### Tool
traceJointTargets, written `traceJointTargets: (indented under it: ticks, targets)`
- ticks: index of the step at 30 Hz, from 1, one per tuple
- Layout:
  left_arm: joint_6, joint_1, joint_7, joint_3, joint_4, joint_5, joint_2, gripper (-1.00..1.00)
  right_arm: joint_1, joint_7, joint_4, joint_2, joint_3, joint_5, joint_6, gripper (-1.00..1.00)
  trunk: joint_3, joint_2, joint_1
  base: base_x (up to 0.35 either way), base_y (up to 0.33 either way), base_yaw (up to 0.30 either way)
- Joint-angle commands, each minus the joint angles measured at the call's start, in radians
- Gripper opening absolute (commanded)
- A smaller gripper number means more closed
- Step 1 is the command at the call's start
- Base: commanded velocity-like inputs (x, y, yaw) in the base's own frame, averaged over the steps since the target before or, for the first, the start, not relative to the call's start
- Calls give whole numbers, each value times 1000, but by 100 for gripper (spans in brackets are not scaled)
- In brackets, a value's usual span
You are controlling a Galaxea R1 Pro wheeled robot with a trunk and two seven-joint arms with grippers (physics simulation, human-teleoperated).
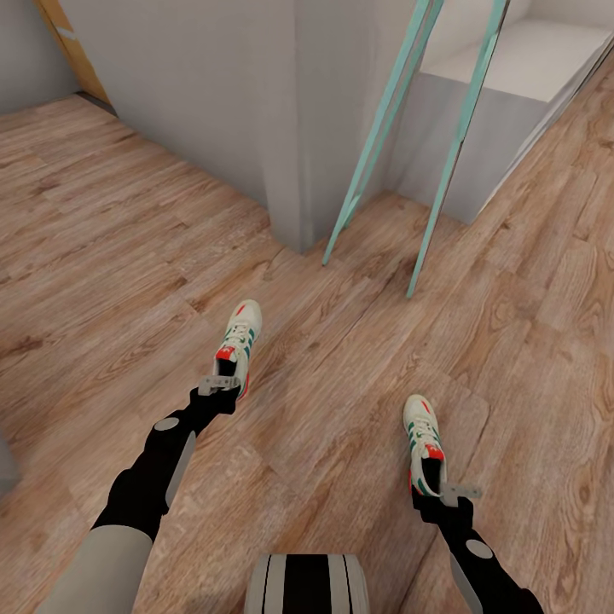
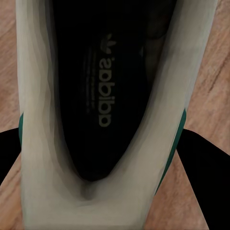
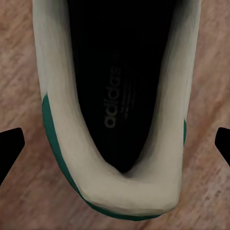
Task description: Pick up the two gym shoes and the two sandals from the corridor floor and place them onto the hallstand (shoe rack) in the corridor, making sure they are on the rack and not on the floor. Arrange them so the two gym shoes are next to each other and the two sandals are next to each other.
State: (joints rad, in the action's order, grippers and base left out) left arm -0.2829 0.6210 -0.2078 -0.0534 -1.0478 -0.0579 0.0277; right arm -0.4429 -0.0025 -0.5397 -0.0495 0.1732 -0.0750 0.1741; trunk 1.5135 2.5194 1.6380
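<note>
Light brown wood-plank floor (image 1: 128, 256); grey wall corner (image 1: 281, 128) ahead, teal ladder-like frame (image 1: 401, 145) leaning beside it, pale white unit (image 1: 520, 77) beyond, wooden door edge (image 1: 72, 47) far left.

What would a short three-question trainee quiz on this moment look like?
1. True or false: both gym shoes lie on the wood floor.
2. What colour are the slanted poles ahead: A teal, B red, C black?
3. Which part of each shoe is nearest its end effector?

Key
1. False: the left gym shoe is held up and the right gym shoe is on the planks.
2. A.
3. The heel, at the left end effector and the right end effector.
</note>
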Motion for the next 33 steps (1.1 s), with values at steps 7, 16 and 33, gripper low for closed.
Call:
traceJointTargets:
  ticks: [7,16,33]
  targets:
    - [-5,0,-10,-3,-2,-6,2,-100,0,1,0,0,3,-8,3,-100,1,0,0,1,0,0]
    - [-5,0,-13,-3,-1,-5,1,-100,0,1,0,0,3,-8,4,-100,1,0,0,0,0,0]
    - [-5,-1,-12,-5,-3,-7,0,-100,0,1,0,0,3,-8,4,-100,-15,-1,-2,0,0,0]
